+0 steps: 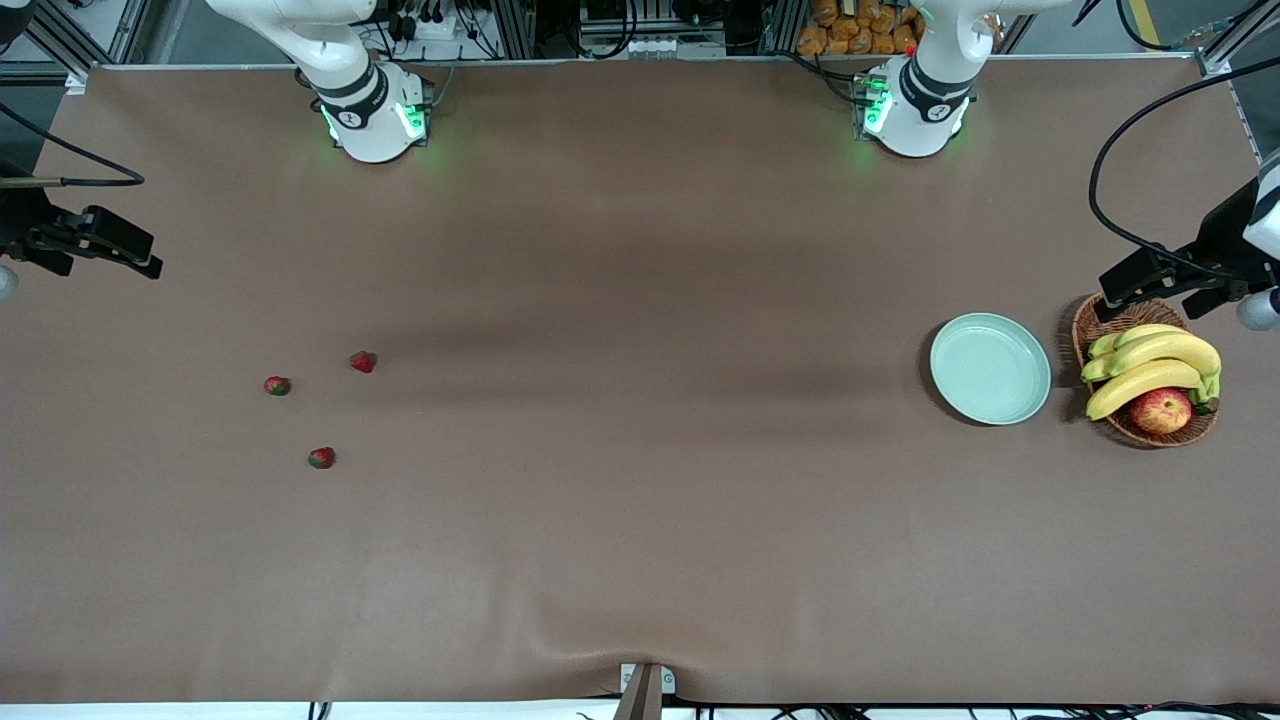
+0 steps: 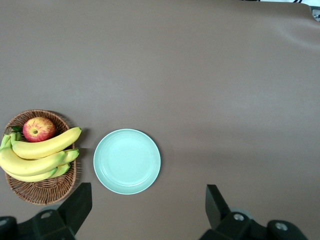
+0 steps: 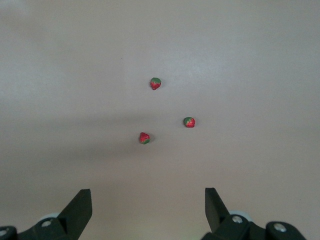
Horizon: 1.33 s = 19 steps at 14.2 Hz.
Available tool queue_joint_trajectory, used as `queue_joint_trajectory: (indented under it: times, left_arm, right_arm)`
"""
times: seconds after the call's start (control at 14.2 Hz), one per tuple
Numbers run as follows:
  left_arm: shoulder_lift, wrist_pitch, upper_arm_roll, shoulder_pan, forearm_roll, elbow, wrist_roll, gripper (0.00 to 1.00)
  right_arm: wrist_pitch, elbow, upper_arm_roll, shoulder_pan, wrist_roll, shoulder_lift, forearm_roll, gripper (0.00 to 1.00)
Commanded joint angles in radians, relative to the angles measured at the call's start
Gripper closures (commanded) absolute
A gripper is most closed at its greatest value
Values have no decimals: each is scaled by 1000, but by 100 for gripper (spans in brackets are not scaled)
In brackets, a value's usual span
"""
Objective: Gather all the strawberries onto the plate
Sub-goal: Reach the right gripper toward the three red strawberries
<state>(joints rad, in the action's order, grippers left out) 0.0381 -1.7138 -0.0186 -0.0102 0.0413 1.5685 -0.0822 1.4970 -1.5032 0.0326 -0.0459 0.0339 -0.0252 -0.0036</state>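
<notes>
Three small red strawberries lie apart on the brown table toward the right arm's end: one (image 1: 363,362), one (image 1: 277,386) and one nearest the front camera (image 1: 321,458). The right wrist view shows these strawberries (image 3: 155,83), (image 3: 189,122), (image 3: 144,138) well ahead of my right gripper (image 3: 147,192), which is open and empty. That right gripper (image 1: 110,245) hangs over the table's right-arm end. The pale mint plate (image 1: 990,368) sits empty toward the left arm's end. My left gripper (image 1: 1165,290) hovers open high above the table, and the plate (image 2: 127,161) shows just ahead of that left gripper (image 2: 147,192).
A wicker basket (image 1: 1160,437) beside the plate holds bananas (image 1: 1150,365) and an apple (image 1: 1160,410). In the left wrist view the basket (image 2: 45,187) lies next to the plate. A wide stretch of bare table separates strawberries and plate.
</notes>
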Motion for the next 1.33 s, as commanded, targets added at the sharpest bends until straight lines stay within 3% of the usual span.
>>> queue_joint_trajectory:
  times: [0.0,0.77,1.05,1.26]
  left_arm:
    - [-1,29,5,-7,9,-12,-1,0]
    - [-1,62,-7,1,6,-10,2,0]
    - [3,60,-7,1,6,-11,7,0]
    - [3,60,-9,0,6,-8,1,0]
  right_arm:
    - [-1,14,9,-6,15,5,-25,0]
    - [-44,2,10,-37,-11,-16,-1,0]
    - [-6,-25,9,-32,-9,-85,-1,0]
    - [89,-119,9,-32,-9,-96,-1,0]
